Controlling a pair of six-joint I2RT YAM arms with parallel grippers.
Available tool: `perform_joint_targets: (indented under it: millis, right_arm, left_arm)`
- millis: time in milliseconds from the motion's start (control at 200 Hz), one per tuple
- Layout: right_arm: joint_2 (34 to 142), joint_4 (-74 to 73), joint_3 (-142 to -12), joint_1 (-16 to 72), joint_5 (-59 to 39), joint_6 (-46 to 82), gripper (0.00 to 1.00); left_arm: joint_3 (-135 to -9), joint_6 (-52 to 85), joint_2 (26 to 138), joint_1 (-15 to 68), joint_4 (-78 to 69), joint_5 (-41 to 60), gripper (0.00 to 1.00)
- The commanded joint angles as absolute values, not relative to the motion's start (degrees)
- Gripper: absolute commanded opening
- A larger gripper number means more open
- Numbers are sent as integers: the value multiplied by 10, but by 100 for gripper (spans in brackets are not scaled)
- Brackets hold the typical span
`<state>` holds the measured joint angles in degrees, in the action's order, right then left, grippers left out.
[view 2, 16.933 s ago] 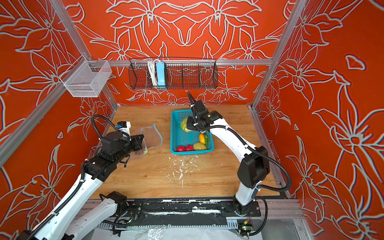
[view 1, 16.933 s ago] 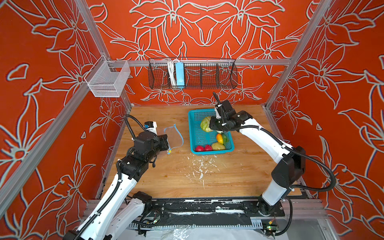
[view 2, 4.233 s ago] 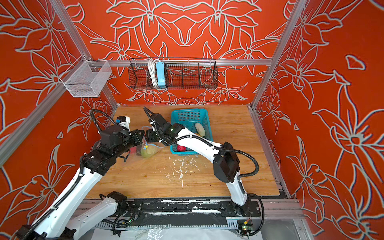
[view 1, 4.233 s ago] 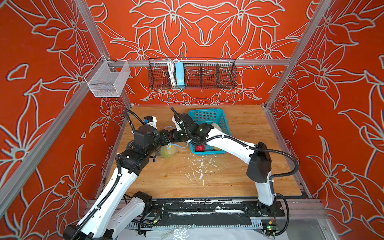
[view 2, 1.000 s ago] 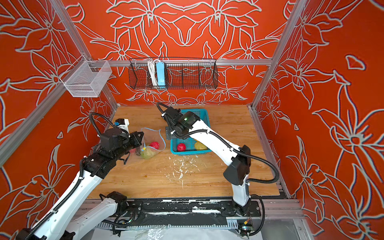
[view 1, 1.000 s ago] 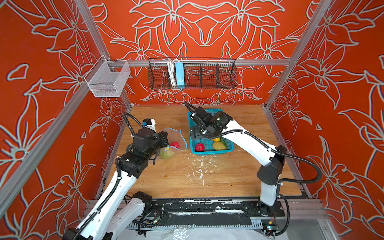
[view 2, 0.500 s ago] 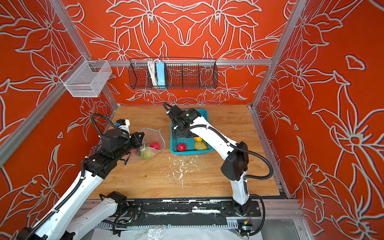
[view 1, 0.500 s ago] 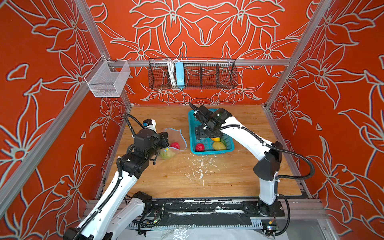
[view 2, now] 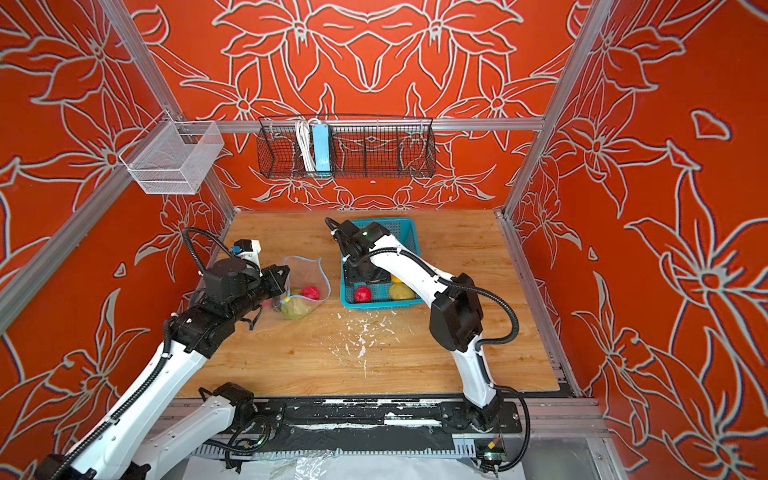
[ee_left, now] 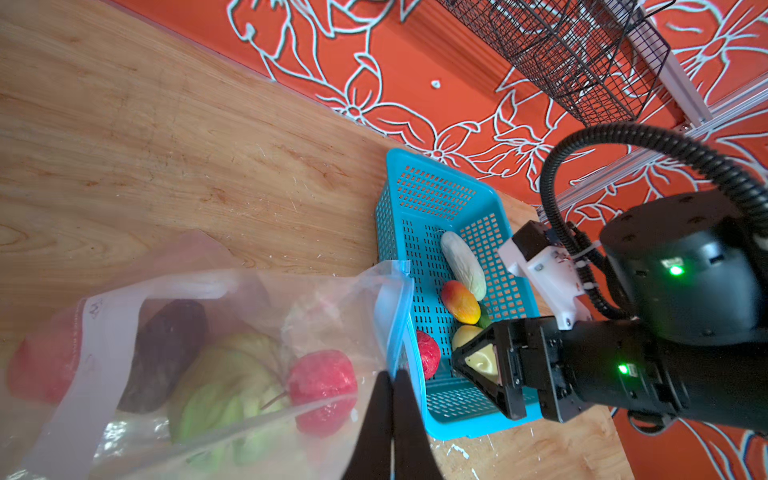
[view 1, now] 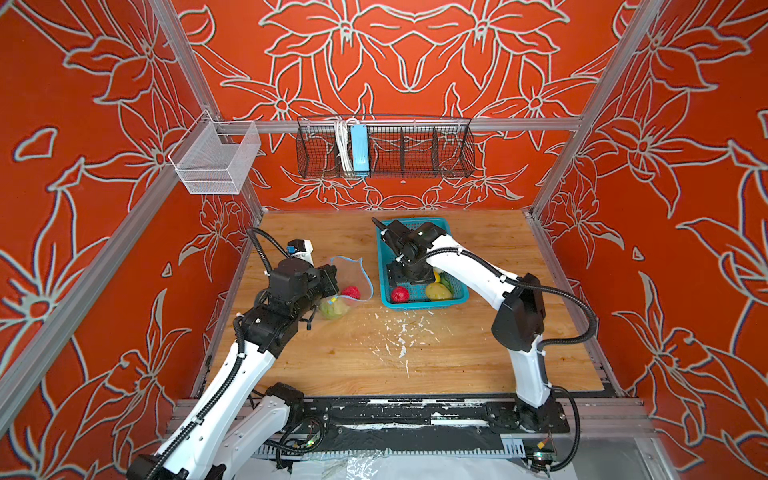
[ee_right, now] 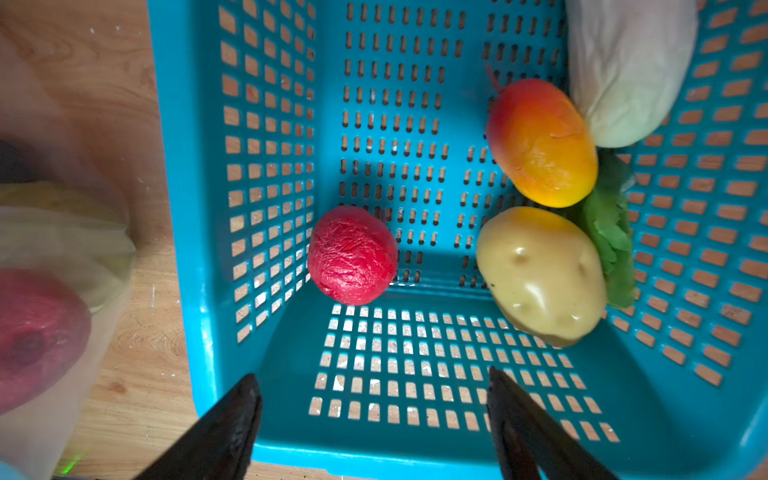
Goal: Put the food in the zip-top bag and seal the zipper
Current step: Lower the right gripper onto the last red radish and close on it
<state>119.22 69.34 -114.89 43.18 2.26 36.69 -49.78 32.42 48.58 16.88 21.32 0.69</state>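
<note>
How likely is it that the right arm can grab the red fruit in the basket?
Probably yes: the right gripper hangs open over the basket, and the red fruit lies bare just ahead.

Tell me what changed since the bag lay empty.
The zip-top bag now holds cabbage, avocado and two red pieces; the right gripper, open, is back over the basket. The left gripper stays shut on the bag's rim; white radish, mango and potato remain in the basket.

Teal perforated basket (view 1: 424, 304) on wooden table (view 1: 415, 361), black wire rack (view 1: 415, 153) holding blue power strip (view 1: 359, 149), white mesh bin (view 1: 216, 166)
</note>
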Motion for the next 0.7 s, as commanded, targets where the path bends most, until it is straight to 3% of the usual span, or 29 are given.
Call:
perform_joint_targets:
  millis: [0, 415, 696]
  right_arm:
    - [1208, 687, -1134, 423, 8, 374, 83]
    - [1247, 645, -1116, 402, -46, 361, 72]
    - [1290, 662, -1147, 400, -53, 360, 69]
  left_arm:
    - [-496, 329, 490, 170, 205, 16, 0]
    - [-493, 327, 482, 169, 212, 4, 0]
    - [-491, 331, 487, 169, 207, 7, 0]
